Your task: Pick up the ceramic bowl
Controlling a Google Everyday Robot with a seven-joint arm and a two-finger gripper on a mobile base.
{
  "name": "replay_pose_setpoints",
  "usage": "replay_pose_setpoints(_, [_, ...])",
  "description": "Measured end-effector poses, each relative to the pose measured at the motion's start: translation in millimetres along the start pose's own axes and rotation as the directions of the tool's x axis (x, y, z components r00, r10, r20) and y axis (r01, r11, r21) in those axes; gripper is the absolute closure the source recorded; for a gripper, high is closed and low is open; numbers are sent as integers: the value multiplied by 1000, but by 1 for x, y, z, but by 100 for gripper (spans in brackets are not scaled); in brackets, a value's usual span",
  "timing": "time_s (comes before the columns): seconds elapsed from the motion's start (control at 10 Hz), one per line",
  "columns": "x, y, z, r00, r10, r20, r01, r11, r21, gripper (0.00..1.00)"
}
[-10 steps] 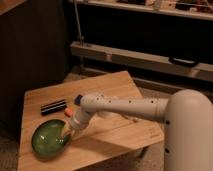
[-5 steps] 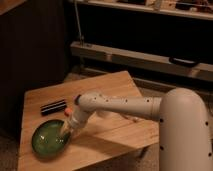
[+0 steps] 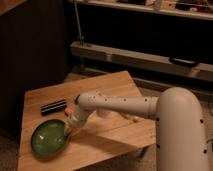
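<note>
The ceramic bowl [image 3: 49,138] is a wide, shallow, glossy green bowl with a darker rim. It sits on the front left part of the wooden table [image 3: 115,85]. My white arm reaches in from the right across the table. My gripper [image 3: 68,131] is at the bowl's right rim, pointing down and left into it. Its fingertips are down at the rim.
A dark flat rectangular object [image 3: 53,107] lies on the table just behind the bowl and left of my arm. A small orange thing [image 3: 68,113] shows next to my wrist. A low shelf [image 3: 140,57] runs behind the table. The floor lies beyond the table's edges.
The arm has settled slightly lower and closer to the bowl's right rim. The bowl has stayed where it was on the table.
</note>
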Motion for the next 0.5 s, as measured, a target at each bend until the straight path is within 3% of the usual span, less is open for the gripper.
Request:
replay_pose_setpoints(0.3, [1, 7, 0, 998, 54, 13, -53, 998, -32, 100])
replay_pose_setpoints(0.5, [4, 3, -12, 998, 59, -6, -59, 998, 9, 100])
